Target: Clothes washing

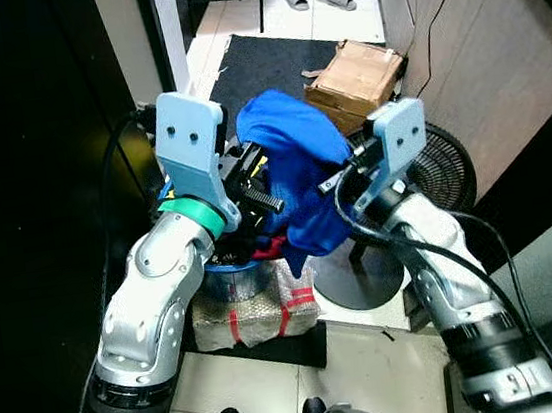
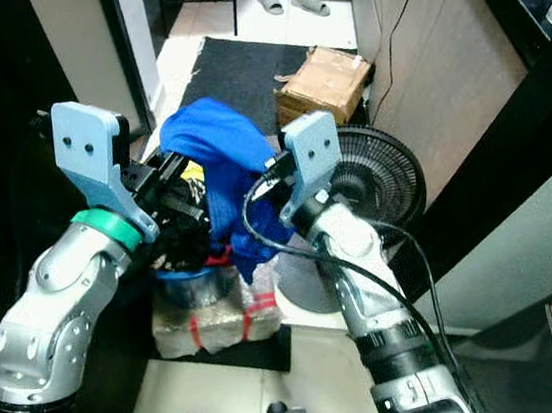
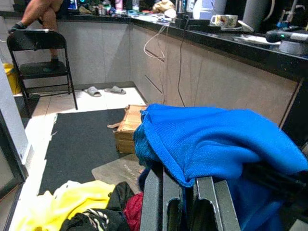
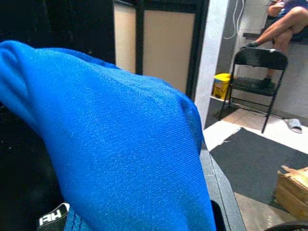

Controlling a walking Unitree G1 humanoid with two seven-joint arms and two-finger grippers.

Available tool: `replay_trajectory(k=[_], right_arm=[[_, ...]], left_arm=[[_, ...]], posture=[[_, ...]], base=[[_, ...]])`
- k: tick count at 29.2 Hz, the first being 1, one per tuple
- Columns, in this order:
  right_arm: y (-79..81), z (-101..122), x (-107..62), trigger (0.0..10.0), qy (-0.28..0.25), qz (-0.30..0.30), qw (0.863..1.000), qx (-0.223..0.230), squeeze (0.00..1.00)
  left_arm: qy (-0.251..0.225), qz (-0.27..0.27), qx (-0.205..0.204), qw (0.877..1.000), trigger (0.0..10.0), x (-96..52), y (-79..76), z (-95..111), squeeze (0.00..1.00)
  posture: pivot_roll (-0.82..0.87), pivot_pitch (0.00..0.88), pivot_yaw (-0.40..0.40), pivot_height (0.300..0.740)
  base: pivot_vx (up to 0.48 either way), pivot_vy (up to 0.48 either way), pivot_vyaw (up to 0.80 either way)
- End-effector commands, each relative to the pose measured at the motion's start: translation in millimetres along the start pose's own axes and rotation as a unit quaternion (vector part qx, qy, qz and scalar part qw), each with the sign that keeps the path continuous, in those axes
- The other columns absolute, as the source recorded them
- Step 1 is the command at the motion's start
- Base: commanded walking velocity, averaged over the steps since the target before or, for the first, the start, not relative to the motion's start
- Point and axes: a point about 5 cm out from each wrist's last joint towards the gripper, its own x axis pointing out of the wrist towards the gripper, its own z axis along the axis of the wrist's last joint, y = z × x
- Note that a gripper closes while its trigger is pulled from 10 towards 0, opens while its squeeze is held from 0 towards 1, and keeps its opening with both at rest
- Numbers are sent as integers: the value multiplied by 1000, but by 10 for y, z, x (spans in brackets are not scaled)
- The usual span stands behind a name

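Blocked right by standing fan [image 1: 441,168] and cardboard box [image 1: 353,81]; open passage ahead over dark mat [image 1: 264,65].

1. Head cameras look steeply down, both catching the blue garment [image 1: 295,154] and dark mat [image 1: 268,61];
2. Left wrist camera sits close along its fingers [image 3: 154,202], facing the folding chair [image 3: 41,53];
3. Right wrist camera is close to the same garment.
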Motion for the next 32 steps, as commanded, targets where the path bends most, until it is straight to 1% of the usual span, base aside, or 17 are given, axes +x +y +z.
replay_trajectory(k=[1, 3, 5, 6, 7, 8, 20, 21, 22, 23, 24, 25, 26, 28, 29, 31, 32], right_arm=[[-54, 14, -84, 10000, -4, -33, 999, -2, 0], [-62, 4, -162, 10000, -4, -63, 998, 5, 0], [-61, 2, -182, 10000, -3, -71, 997, 6, 0], [-56, -2, -179, 10000, -1, -70, 997, 7, 0], [-56, -2, -179, 10000, -1, -70, 997, 7, 0], [-49, -4, -170, 10000, 1, -69, 998, 8, 0], [-42, -3, -142, 10000, 9, -63, 998, 8, 0], [-45, -6, -155, 10000, 11, -66, 998, 8, 0], [-45, -6, -155, 10000, 11, -66, 998, 8, 0], [-51, -10, -172, 10000, 13, -70, 997, 9, 0], [-58, -14, -189, 10000, 15, -75, 997, 10, 0], [-71, -22, -207, 10000, 19, -82, 996, 10, 0], [-86, -30, -221, 10000, 22, -89, 996, 10, 0], [-101, -38, -234, 10000, 24, -98, 995, 9, 0], [-154, -45, -259, 10000, 27, -128, 991, 5, 0], [-176, -45, -267, 10000, 28, -140, 990, 3, 0], [-210, -45, -276, 10000, 31, -156, 987, -6, 0]], left_arm=[[5, 9, 7, 1000, 10000, -15, 39, -43, 0], [5, 17, 13, 1000, 10000, -1, 79, -50, 0], [5, 20, 14, 1000, 10000, 4, 91, -51, 0], [3, 20, 12, 1000, 10000, 6, 92, -49, 325], [3, 20, 12, 1000, 10000, 6, 92, -49, 325], [2, 20, 10, 1000, 10000, 6, 90, -48, 1000], [-3, 23, 5, 1000, 10000, -24, 107, -38, 1000], [-11, 31, -1, 999, 10000, -29, 139, -10, 1000], [-11, 31, -1, 999, 10000, -29, 139, -10, 1000], [-25, 50, -7, 998, 10000, -34, 207, 49, 1000], [-42, 62, -10, 997, 10000, -43, 264, 122, 278], [-56, 66, -10, 996, 10000, -54, 295, 199, 0], [-65, 63, -10, 996, 10000, -63, 301, 256, 0], [-69, 57, -9, 996, 10000, -73, 289, 292, 0], [-78, 47, -14, 996, 10000, -99, 251, 340, 0], [-83, 43, -20, 995, 10000, -116, 224, 360, 0], [-91, 36, -30, 995, 10000, -136, 187, 385, 0]], posture=[[-13, 89, -6, 740], [-13, 85, -5, 740], [-13, 84, -6, 740], [-12, 83, -7, 740], [-12, 83, -7, 740], [-9, 81, -11, 740], [1, 73, -19, 740], [0, 72, -18, 740], [0, 72, -18, 740], [-3, 68, -17, 740], [-3, 66, -18, 740], [-3, 66, -18, 740], [-3, 66, -18, 740], [2, 63, -20, 740], [2, 60, -20, 740], [0, 58, -20, 740], [0, 58, -20, 740]], base=[[0, 0, 0], [0, 0, 0], [0, 0, 0], [0, 0, 0], [0, 0, 0], [0, 0, 0], [0, 0, 0], [0, 0, 0], [0, 0, 0], [0, 0, 0], [0, 0, 0], [0, 0, 0], [0, 0, 0], [0, 0, 0], [0, 0, 0], [0, 0, 0], [0, 0, 0]])
